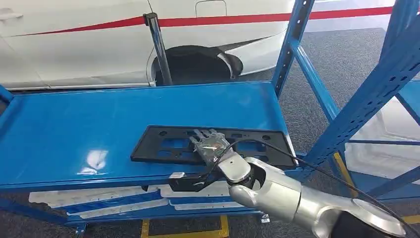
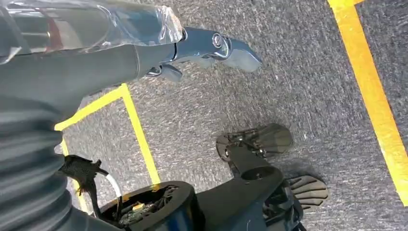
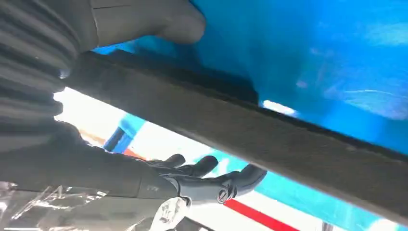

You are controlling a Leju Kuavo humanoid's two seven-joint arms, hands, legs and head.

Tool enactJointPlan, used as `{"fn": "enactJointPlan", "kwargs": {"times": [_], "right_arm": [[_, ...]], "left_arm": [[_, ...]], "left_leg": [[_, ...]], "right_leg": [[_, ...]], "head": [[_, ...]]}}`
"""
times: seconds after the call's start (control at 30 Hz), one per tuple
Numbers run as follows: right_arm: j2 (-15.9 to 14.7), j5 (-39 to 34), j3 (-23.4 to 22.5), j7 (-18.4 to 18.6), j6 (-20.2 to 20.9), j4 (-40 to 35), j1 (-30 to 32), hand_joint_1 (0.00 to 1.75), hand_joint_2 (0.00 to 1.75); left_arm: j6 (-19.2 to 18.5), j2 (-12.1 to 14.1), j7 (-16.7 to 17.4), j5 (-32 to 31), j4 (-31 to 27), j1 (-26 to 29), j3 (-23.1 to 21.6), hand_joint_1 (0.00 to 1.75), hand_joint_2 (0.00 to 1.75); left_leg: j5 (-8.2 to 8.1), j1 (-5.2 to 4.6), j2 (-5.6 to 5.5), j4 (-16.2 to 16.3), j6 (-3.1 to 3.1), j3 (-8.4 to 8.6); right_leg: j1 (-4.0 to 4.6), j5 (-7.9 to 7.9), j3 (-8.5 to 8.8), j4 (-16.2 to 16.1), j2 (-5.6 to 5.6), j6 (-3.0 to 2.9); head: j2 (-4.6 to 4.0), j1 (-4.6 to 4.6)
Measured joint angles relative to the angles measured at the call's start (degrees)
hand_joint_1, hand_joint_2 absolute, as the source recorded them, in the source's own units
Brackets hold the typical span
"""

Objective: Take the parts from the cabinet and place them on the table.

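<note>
A flat black plastic frame [image 1: 163,145] with cut-outs lies on the blue cabinet shelf [image 1: 74,124], near its front edge. My right hand [image 1: 212,145] reaches over that front edge and its fingers [image 3: 211,179] stretch out above the frame. The thumb [image 3: 159,19] sits on the other side of the frame's dark edge [image 3: 250,130]. A bright gap shows between the fingers and the frame, so nothing is clamped. My left hand [image 2: 202,48] hangs beside my body over the floor, with its fingers stretched out and nothing in them.
Blue shelf uprights [image 1: 297,39] and a slanted brace [image 1: 376,94] stand to the right of my right arm. White and blue strips [image 1: 99,201] lie on the lower shelf. A white car body [image 1: 99,39] stands behind the cabinet. Yellow floor lines [image 2: 370,86] cross the grey carpet.
</note>
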Motion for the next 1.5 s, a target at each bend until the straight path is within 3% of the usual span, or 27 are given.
{"fn": "enactJointPlan", "kwargs": {"times": [0.23, 0.5, 0.53, 0.57, 1.5], "right_arm": [[-1.1, -3.2, -0.4, 2.5, 1.6, -2.1, -0.1, 0.0, 1.75], [-2.2, -5.3, -0.4, 3.0, 1.4, -3.6, -0.1, 0.0, 1.75], [-2.3, -5.6, -0.4, 3.0, 1.4, -3.7, -0.2, 0.17, 1.75], [-2.4, -5.9, -0.3, 3.0, 1.4, -3.8, -0.2, 1.75, 1.75], [-3.5, -9.0, 0.1, 3.2, 0.2, -4.6, -2.0, 1.75, 1.75]], "left_arm": [[0.2, 0.2, -0.1, 0.1, 0.0, 0.1, 0.0, 0.0, 1.75], [0.3, 0.2, -0.3, 0.6, 0.0, 0.2, 0.1, 0.0, 1.75], [0.3, 0.3, -0.3, 0.7, 0.0, 0.2, 0.1, 0.0, 1.75], [0.3, 0.3, -0.4, 0.8, 0.0, 0.2, 0.1, 0.0, 1.75], [0.7, 0.4, -0.7, 0.8, 0.0, 0.2, 0.4, 0.0, 1.75]], "left_leg": [[0.0, 0.0, 0.0, 0.0, 0.0, -0.02], [0.0, 0.0, 0.0, 0.0, 0.0, -0.03], [0.0, 0.0, 0.0, 0.0, 0.0, -0.03], [0.0, 0.0, 0.0, 0.0, 0.0, -0.04], [0.0, 0.0, -0.03, 0.0, 0.0, -0.14]], "right_leg": [[0.0, 0.0, 0.0, 0.0, 0.0, 0.0], [0.0, 0.0, -0.02, 0.0, 0.0, 0.0], [0.0, 0.0, -0.02, 0.0, 0.0, 0.0], [0.0, 0.0, -0.03, 0.0, 0.0, 0.0], [0.0, 0.0, -0.04, 0.0, -0.04, 0.0]], "head": [[0.0, 0.0], [0.0, 0.0], [0.0, 0.0], [0.0, 0.0], [0.0, 0.0]]}}
